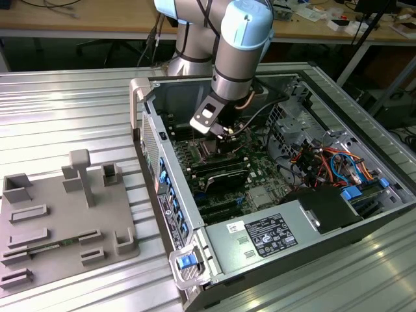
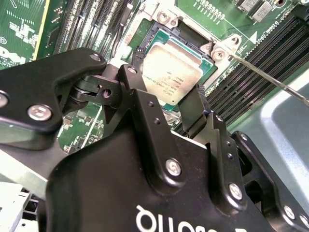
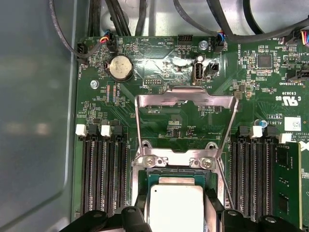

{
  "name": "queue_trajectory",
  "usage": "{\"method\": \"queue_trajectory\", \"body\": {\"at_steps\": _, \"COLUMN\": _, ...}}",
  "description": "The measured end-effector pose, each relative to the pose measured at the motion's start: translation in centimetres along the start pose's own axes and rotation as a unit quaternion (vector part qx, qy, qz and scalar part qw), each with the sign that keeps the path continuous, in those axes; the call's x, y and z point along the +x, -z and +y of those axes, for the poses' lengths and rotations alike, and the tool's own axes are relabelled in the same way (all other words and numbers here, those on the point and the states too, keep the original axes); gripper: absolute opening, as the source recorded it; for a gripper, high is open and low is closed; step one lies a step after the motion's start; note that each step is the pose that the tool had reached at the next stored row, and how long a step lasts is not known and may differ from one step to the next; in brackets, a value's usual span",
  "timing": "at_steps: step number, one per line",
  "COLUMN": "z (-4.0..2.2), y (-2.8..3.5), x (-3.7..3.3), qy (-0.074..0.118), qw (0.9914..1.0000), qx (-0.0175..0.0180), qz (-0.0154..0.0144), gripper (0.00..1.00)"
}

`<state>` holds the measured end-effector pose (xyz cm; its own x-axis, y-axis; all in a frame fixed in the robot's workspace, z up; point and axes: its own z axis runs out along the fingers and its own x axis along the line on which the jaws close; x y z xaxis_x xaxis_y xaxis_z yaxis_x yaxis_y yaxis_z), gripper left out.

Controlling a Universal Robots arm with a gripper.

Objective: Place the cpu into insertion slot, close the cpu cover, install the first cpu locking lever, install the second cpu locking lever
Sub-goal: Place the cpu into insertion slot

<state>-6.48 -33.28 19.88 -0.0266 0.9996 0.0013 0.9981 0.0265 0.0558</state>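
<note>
The cpu [image 2: 171, 77], a flat square chip with a dull silver-grey metal top and a thin green rim, lies in the insertion slot [image 2: 161, 33], whose black frame shows along 2 of its sides in the second wrist view. The gripper [image 2: 162, 83] straddles it: the black jaws are clamped on 2 opposite edges of the cpu. The chip's near edge is hidden behind the gripper body, and whether it is fully seated cannot be made out.

In the first wrist view the cpu [image 3: 176, 205] is cut off at the picture's edge, with the gripper [image 3: 176, 209] around it. Just beyond the insertion slot [image 3: 171, 170] the cpu cover [image 3: 186, 99], a thin bright metal frame with a square window, stands swung open on its hinge, and green board shows through the cutout. A thin wire locking lever [image 2: 270, 79] juts out from a screwed corner of the socket surround.

Long black memory slots [image 3: 101, 174] flank the socket on both sides of the motherboard [image 3: 159, 72], and a round coin battery [image 3: 120, 66] sits beyond the cover.

In the exterior view the gripper [image 1: 218, 133] reaches down into the open computer case [image 1: 153, 130], which lies on a ribbed metal bench [image 1: 65, 104]. The socket there is too small to read. A grey moulded fixture tray [image 1: 39, 221] sits toward the exterior view's left, well apart from the case.
</note>
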Motion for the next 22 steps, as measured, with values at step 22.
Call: {"method": "queue_trajectory", "body": {"at_steps": 22, "z": 0.01, "y": -0.42, "x": 0.0, "qy": -0.001, "qw": 1.0, "qx": -0.0001, "qz": 0.0001, "gripper": 0.55}}
